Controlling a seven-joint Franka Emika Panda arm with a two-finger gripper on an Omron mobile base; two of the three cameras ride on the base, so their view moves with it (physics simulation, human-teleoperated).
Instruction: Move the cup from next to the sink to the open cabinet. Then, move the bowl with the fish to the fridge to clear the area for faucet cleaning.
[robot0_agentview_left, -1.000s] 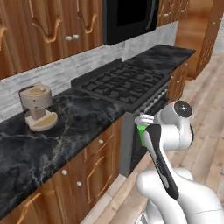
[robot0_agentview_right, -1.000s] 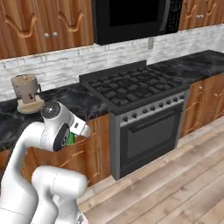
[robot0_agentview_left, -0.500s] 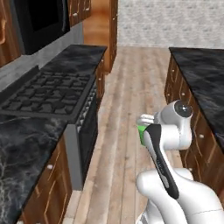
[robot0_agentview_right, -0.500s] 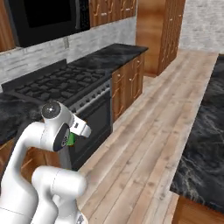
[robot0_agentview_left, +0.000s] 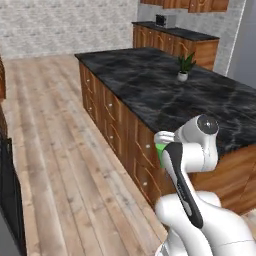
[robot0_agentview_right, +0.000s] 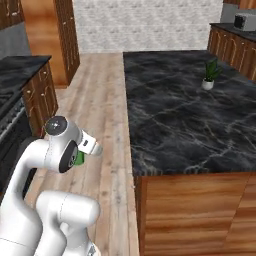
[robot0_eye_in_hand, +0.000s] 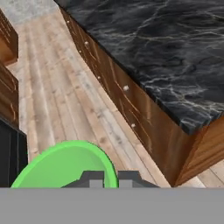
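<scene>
My gripper (robot0_eye_in_hand: 110, 178) is shut on the cup (robot0_eye_in_hand: 65, 168), a bright green tumbler whose rim curves across the bottom left of the hand view. In the left base view the cup (robot0_agentview_left: 161, 152) is tucked against the folded arm, beside the island's drawer fronts. The right base view shows a sliver of the cup (robot0_agentview_right: 80, 158) under the hand. A tall smooth grey surface (robot0_agentview_left: 247, 45) stands at the far right; I cannot tell whether it is the fridge. The sink, open cabinet, bowl, fish and faucet are out of view.
A black marble island (robot0_agentview_left: 165, 92) on wooden drawers fills the right, with a small potted plant (robot0_agentview_left: 184, 67) on it. Bare wooden floor (robot0_agentview_left: 55, 130) runs along its left. The stove front (robot0_agentview_left: 7, 195) is at the left edge. A back counter holds a small appliance (robot0_agentview_left: 165, 20).
The whole picture has swung as the base turned: the stove and wall counter have slid off to the left and the island has come into view. The cup stays in the shut gripper.
</scene>
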